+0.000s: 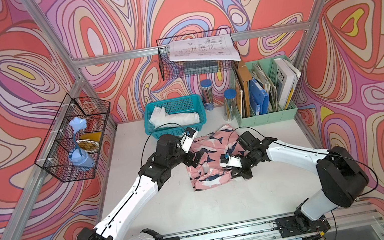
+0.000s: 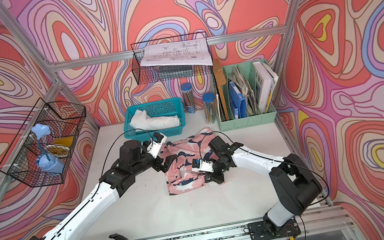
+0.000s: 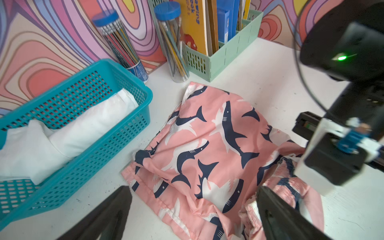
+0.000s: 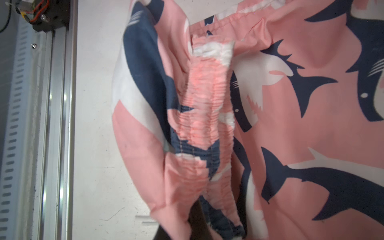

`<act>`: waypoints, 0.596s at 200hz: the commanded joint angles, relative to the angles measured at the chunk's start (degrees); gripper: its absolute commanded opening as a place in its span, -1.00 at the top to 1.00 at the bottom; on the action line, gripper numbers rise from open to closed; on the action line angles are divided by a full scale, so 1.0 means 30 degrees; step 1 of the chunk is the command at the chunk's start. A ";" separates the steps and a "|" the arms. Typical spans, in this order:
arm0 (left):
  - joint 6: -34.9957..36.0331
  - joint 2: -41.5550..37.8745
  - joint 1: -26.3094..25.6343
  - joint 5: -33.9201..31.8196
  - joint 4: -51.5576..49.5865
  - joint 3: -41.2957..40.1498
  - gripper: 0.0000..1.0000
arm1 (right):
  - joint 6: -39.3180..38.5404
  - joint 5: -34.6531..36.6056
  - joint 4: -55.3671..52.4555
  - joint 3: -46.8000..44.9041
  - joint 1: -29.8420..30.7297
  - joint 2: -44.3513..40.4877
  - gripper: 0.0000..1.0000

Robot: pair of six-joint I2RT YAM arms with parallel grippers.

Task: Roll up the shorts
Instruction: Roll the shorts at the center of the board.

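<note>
Right jaws apparently around shorts point(image 4: 291, 128)

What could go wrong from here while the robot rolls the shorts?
1. The left gripper is open, so only the right gripper pinches the shorts; the roll may go crooked or loosen.
2. The teal basket stands close to the left gripper; a sweep might knock it.

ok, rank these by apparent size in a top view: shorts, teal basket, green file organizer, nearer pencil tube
1. green file organizer and shorts: look alike, shorts partly covered, so not ranked apart
2. teal basket
3. nearer pencil tube, clearly smallest
</note>
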 commanded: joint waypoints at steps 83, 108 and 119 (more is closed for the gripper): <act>0.5350 -0.1831 -0.3321 0.0190 -0.2812 -0.1845 -0.97 | 0.4276 -0.4579 -0.4928 0.3483 -0.1296 0.5757 1.00; 0.6001 -0.1490 -0.4393 -0.0744 -0.3014 -0.2109 -0.98 | 0.4832 -0.4854 -0.5040 0.3569 -0.1857 0.6383 1.00; 0.6320 -0.1224 -0.4837 -0.1362 -0.2823 -0.2395 -0.97 | 0.5268 -0.4782 -0.5093 0.3769 -0.1969 0.6764 1.00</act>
